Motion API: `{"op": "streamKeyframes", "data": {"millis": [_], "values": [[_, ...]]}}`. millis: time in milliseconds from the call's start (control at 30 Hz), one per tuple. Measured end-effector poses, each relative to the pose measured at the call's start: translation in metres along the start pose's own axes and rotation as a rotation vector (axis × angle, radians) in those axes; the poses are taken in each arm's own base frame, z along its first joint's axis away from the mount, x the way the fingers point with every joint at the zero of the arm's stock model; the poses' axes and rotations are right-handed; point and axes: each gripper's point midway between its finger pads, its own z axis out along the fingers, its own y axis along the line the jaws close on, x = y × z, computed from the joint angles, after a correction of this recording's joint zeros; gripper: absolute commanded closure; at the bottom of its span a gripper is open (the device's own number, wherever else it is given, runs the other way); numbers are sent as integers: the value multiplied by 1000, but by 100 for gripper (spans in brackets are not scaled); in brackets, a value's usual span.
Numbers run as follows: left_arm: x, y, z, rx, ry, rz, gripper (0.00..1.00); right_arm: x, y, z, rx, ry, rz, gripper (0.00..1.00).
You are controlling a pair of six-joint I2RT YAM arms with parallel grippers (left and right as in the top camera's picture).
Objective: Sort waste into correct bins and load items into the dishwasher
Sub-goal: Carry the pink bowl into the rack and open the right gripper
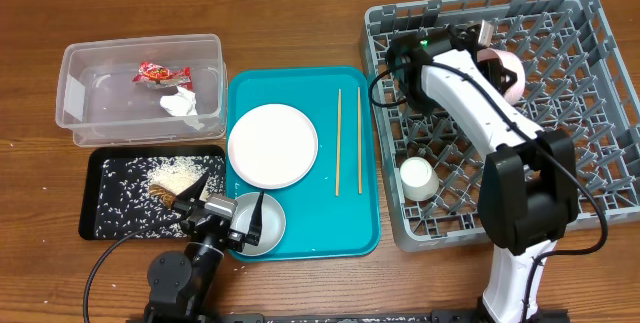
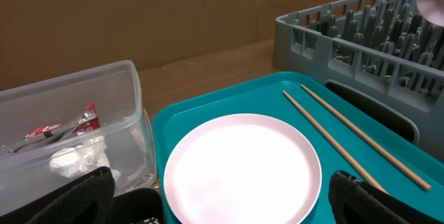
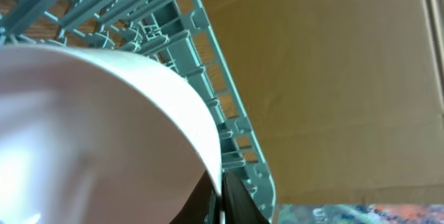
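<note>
My right gripper [image 1: 490, 55] is shut on the rim of the pinkish-white bowl [image 1: 508, 73] and holds it over the far part of the grey dish rack [image 1: 590, 23]. In the right wrist view the bowl [image 3: 90, 134] fills the left, with my fingers [image 3: 223, 197] pinching its edge. A white cup [image 1: 417, 176] stands in the rack. My left gripper [image 1: 222, 205] is open and empty at the teal tray's front left, next to the grey metal bowl [image 1: 265, 225]. The white plate [image 1: 272, 145] and two chopsticks [image 1: 348, 141] lie on that tray. In the left wrist view the plate [image 2: 243, 168] lies ahead between my open fingers [image 2: 222, 200].
The clear tub [image 1: 75, 93] at the back left holds the red wrapper [image 1: 155, 73] and white tissue [image 1: 182, 103]. The black tray [image 1: 95, 203] holds loose rice [image 1: 178, 171] and a brown scrap [image 1: 163, 196]. The teal tray [image 1: 360, 233] lies between the black tray and the rack.
</note>
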Motion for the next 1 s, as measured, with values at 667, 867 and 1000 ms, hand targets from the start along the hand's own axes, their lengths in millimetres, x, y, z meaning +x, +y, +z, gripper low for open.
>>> {"op": "streamKeyframes", "data": {"millis": [667,867,1000], "values": [[0,0,0,0,0,0,0,-2,12,-11,-41,-15,1,96],[0,0,0,0,0,0,0,1,13,-20,-49,-23,-46,92],[0,0,0,0,0,0,0,9,17,-26,-75,1,-81,71]]}}
